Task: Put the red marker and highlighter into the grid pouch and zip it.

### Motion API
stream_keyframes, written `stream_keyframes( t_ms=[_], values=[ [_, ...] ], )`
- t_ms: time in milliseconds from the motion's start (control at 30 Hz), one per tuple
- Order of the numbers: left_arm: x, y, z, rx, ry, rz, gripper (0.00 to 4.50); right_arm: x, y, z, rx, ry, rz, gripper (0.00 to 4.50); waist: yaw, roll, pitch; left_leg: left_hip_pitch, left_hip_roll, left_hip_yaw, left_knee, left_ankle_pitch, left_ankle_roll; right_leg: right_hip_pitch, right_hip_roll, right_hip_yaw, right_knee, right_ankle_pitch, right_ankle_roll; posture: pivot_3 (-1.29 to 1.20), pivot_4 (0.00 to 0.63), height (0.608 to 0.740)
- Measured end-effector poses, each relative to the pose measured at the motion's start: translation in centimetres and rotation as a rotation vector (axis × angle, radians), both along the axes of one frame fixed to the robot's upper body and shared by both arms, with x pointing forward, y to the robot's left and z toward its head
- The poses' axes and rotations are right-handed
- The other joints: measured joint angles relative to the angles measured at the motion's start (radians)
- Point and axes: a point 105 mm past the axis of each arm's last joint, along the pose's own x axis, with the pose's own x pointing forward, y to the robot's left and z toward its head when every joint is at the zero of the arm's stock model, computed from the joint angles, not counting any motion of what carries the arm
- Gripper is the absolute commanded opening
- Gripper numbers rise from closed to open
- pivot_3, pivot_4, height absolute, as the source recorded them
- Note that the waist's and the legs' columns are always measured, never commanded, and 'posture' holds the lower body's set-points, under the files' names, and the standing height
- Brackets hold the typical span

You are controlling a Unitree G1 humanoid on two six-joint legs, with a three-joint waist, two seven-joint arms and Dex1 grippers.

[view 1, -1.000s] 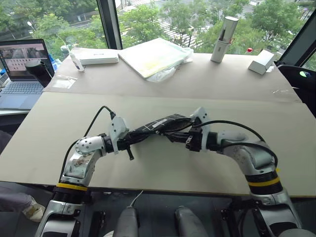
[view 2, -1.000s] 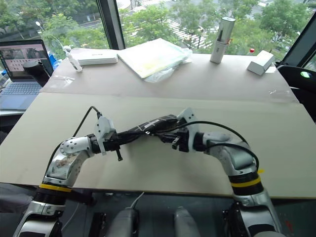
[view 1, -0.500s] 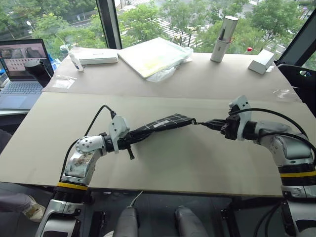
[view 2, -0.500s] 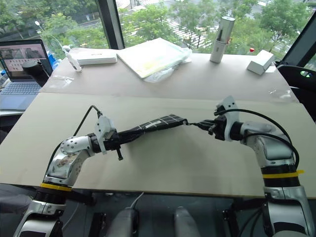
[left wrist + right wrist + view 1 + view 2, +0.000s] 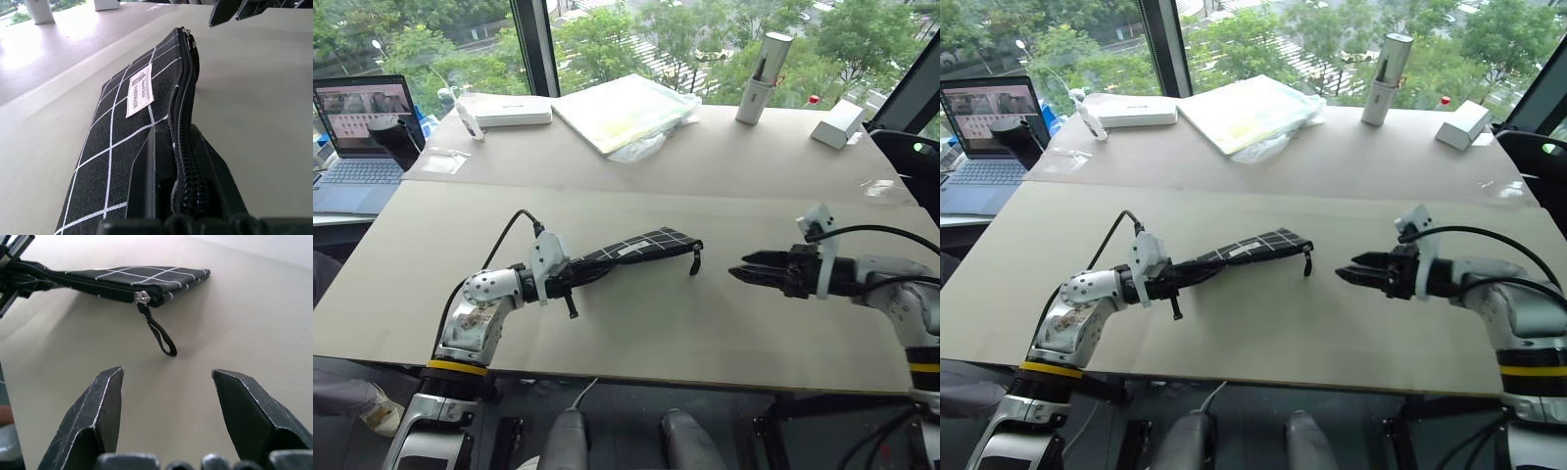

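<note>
Your grid pouch (image 5: 626,253) is soft fabric, light and floppy; it juts out beyond your left gripper (image 5: 558,281), which is clamped on its near end and holds it off the table (image 5: 636,333). The zipper (image 5: 182,122) looks run to the far end, its pull loop (image 5: 159,333) dangling. If you must take hold again, pinch that loop, since the cloth would likely buckle. Your right gripper (image 5: 736,271) stands apart from the loop, jaws spread and empty.
</note>
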Motion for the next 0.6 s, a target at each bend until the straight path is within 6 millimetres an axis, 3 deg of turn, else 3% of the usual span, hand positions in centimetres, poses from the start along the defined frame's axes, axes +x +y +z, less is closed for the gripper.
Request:
stream_keyframes(
  t_ms=[200,467,500,533,600],
  values=[
    [0.4,-2.6,1.3,0.018,-0.138,-0.214,0.00,-2.9,-0.9,2.6,0.059,-0.084,0.052,3.21,0.003,0.000,0.000,0.000,0.000,0.000,0.001,0.000,0.000,0.001,0.000,0.000,0.000,0.000,0.000,0.00,0.150,0.739],
    [1.7,-2.8,-0.4,0.132,-0.211,-0.304,0.00,-4.2,-0.3,1.4,0.080,-0.068,0.032,3.21,-0.002,-0.001,0.000,0.000,0.000,-0.001,0.001,0.000,0.000,0.001,0.000,0.000,0.000,0.000,0.000,0.00,0.150,0.739],
    [1.8,-2.8,-0.8,0.144,-0.210,-0.303,0.74,-4.2,-0.3,1.2,0.079,-0.066,0.023,3.29,-0.002,-0.001,0.000,0.000,0.000,-0.001,0.001,0.000,0.000,0.001,0.000,0.000,0.000,0.000,0.000,0.00,0.150,0.739],
    [1.8,-2.8,-1.2,0.148,-0.209,-0.299,0.85,-4.3,-0.3,1.0,0.079,-0.063,0.016,3.29,-0.002,-0.001,0.000,0.000,0.000,-0.001,0.001,0.000,0.000,0.001,0.000,0.000,0.000,0.000,0.000,0.00,0.150,0.739],
    [1.6,-2.9,-1.7,0.138,-0.176,-0.305,1.58,-4.3,-0.2,0.7,0.082,-0.057,0.003,3.29,-0.002,-0.001,0.000,0.000,-0.001,-0.001,0.001,0.000,0.000,0.001,0.000,0.000,0.000,0.000,0.000,0.00,0.150,0.739]
  ],
)
